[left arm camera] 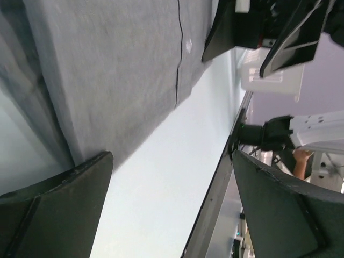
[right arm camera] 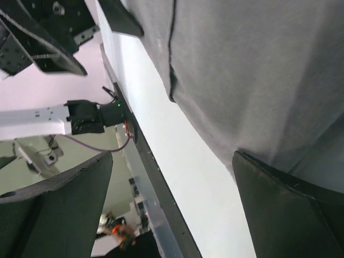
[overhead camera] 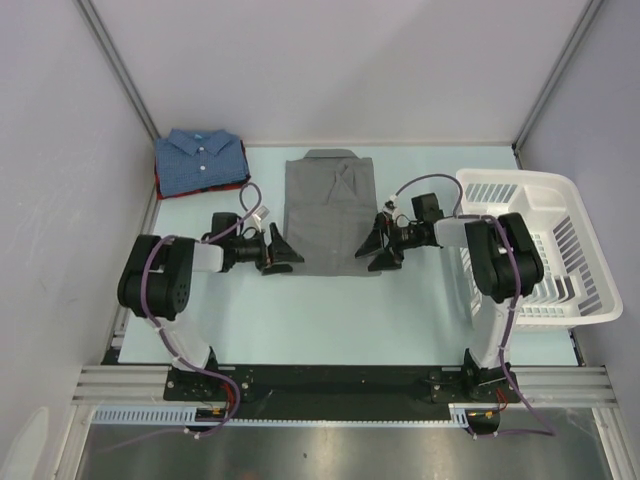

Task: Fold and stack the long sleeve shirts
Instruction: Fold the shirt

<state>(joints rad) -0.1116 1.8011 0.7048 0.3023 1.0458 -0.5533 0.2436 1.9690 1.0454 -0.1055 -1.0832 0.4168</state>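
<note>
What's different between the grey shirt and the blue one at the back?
The grey shirt is plain; the blue shirt is finely patterned. The grey shirt lies alone in the middle; the blue shirt sits far left atop a dark red shirt. Both are folded and collared.

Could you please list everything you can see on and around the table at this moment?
grey shirt: one, mid-grey, folded at the table's centre, between the two grippers
blue shirt: one, blue with a fine pattern, folded at the far left corner
red shirt: one, dark red, under the blue shirt, only its edge showing
basket: one, white, slatted, at the table's right edge
table: one, pale, under everything
left gripper: one, black, open, at the grey shirt's left edge
right gripper: one, black, open, at the grey shirt's right edge
</note>
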